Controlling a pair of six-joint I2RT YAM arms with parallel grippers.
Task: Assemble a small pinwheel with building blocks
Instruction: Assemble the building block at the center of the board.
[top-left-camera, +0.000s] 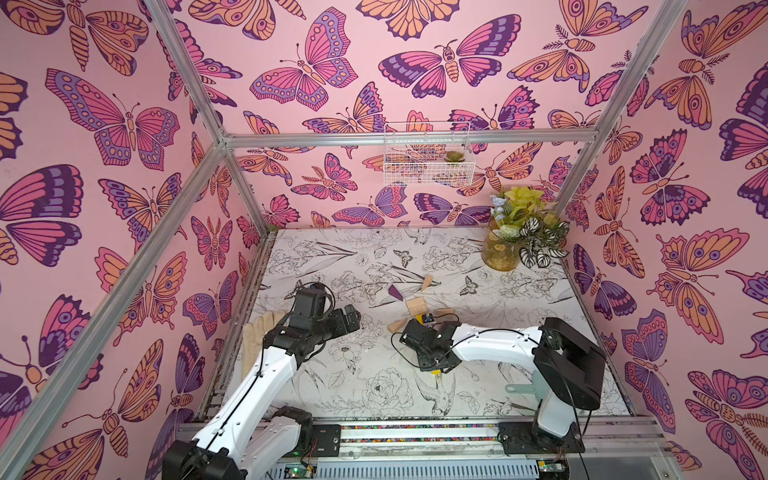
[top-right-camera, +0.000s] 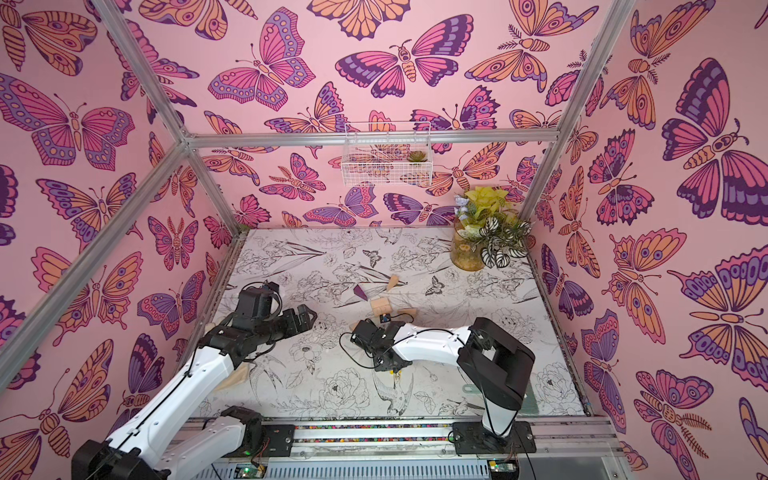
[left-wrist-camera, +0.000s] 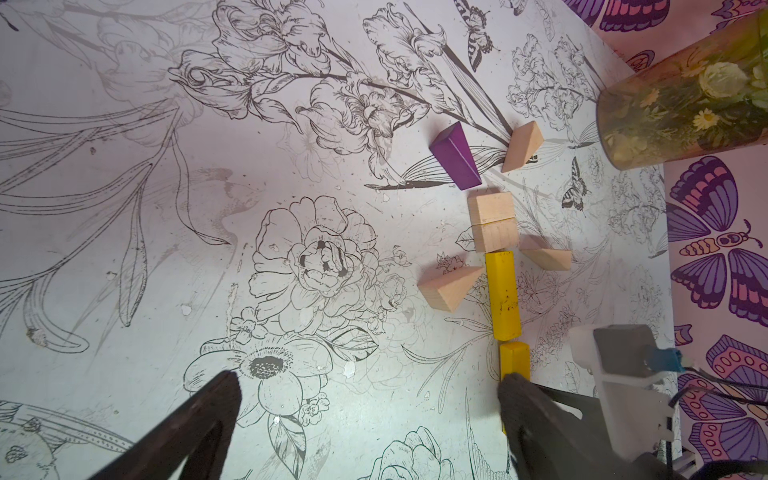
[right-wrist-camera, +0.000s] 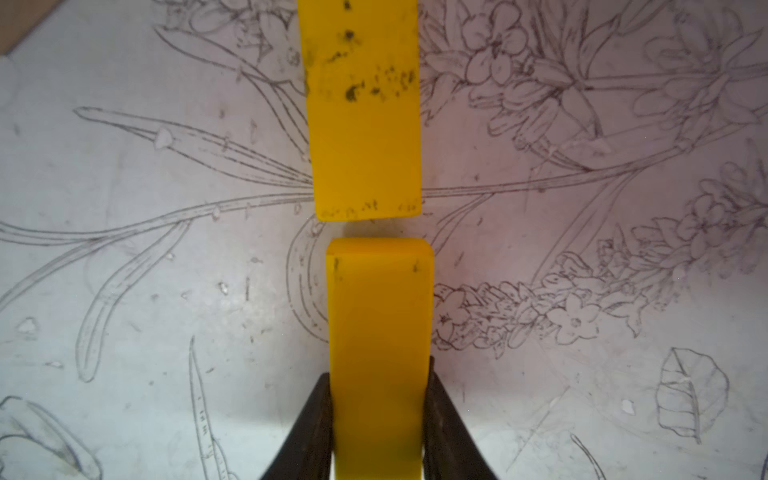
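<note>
In both top views the pinwheel lies flat mid-table. My right arm reaches over its near end and hides the stem. The left arm hangs off to the side by the glove, clear of the blocks.

In the left wrist view the left fingers stand wide apart and hold nothing. The hub is 2 tan blocks, with a purple wedge and 3 tan wedges set loosely around it. The 1st bar, yellow, butts the hub, and the 2nd bar follows in line.

In the right wrist view the right fingers grasp the 2nd bar by its sides. A thin gap and a slight sideways offset separate it from the 1st bar. I cannot tell whether the held bar rests on the table.

I judge this the stem-extending step. Next I would ease the bar forward and across until the ends meet, seat it flat, then let go without dragging it.
</note>
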